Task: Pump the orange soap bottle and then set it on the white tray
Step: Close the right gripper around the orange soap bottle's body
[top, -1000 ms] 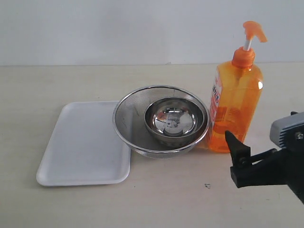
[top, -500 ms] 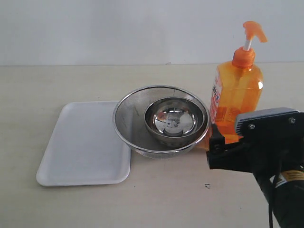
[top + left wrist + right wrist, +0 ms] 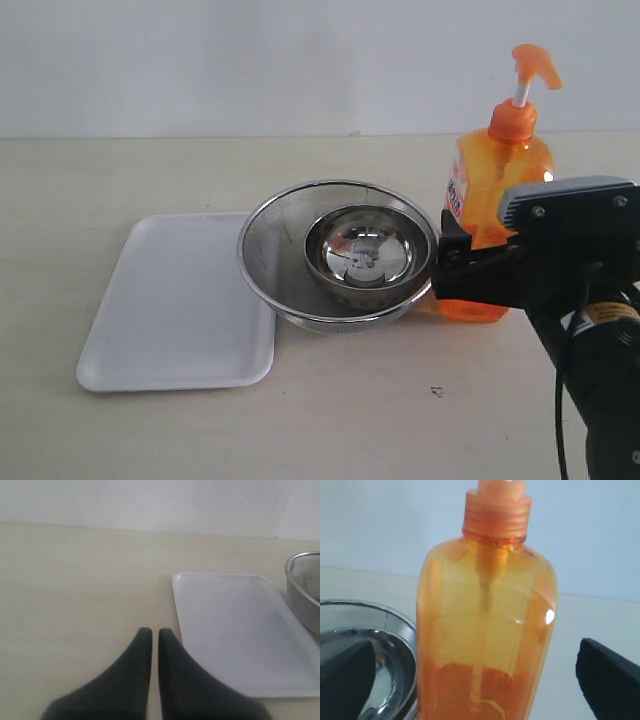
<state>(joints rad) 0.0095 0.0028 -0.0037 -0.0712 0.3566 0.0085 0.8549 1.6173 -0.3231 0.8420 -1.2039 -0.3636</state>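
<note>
While my right claw (image 3: 479, 680) is bracketing the orange soap bottle (image 3: 497, 195) with its jaws spread wide and not yet gripping, I am aiming low on the body, probably so the raised pump head (image 3: 530, 65) is left free for pressing. That bottle is standing upright on the surface (image 3: 120, 170), just beside the mesh steel bowl (image 3: 262, 262), which is sitting between it and the white tray (image 3: 170, 310). My left claw (image 3: 151, 639) is hovering near the tray's edge, fingers together and empty.
</note>
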